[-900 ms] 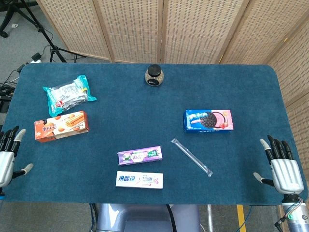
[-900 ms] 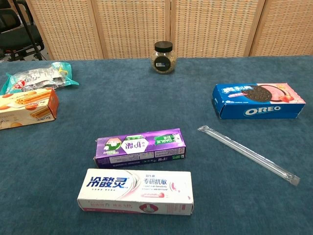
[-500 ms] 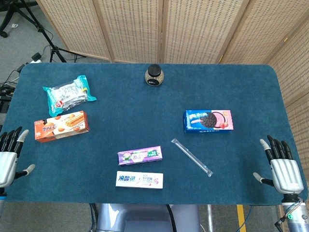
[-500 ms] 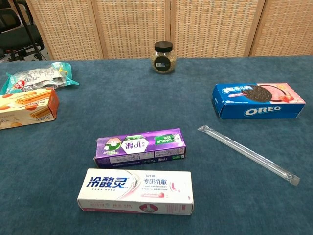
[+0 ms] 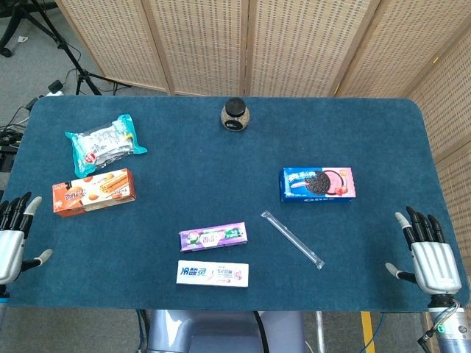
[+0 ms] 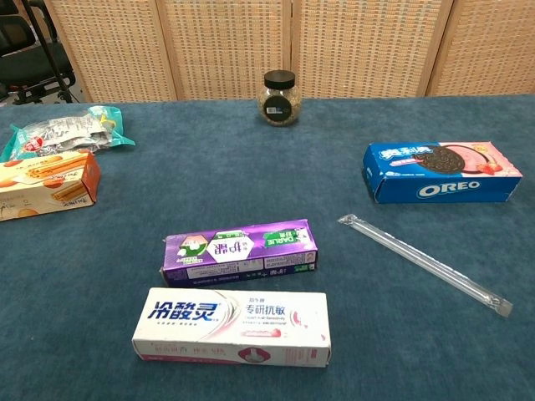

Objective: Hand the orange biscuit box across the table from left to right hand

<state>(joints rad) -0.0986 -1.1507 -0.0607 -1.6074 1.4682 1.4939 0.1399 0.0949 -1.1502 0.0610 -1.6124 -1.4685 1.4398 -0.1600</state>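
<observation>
The orange biscuit box (image 5: 93, 191) lies flat on the left side of the blue table; the chest view shows the orange biscuit box (image 6: 46, 185) at its left edge, partly cut off. My left hand (image 5: 12, 239) hovers at the table's front left corner, below the box and apart from it, fingers spread, holding nothing. My right hand (image 5: 425, 251) is at the front right edge, fingers spread and empty. Neither hand appears in the chest view.
A teal snack bag (image 5: 105, 142) lies behind the orange box. A small dark-lidded jar (image 5: 235, 115) stands at the back centre. An Oreo box (image 5: 317, 184) sits right of centre, a clear straw wrapper (image 5: 292, 239) in front of it. A purple box (image 5: 213, 237) and a white toothpaste box (image 5: 212, 273) lie front centre.
Both hands have shifted only slightly at the table's front edge. Nothing on the table has moved.
</observation>
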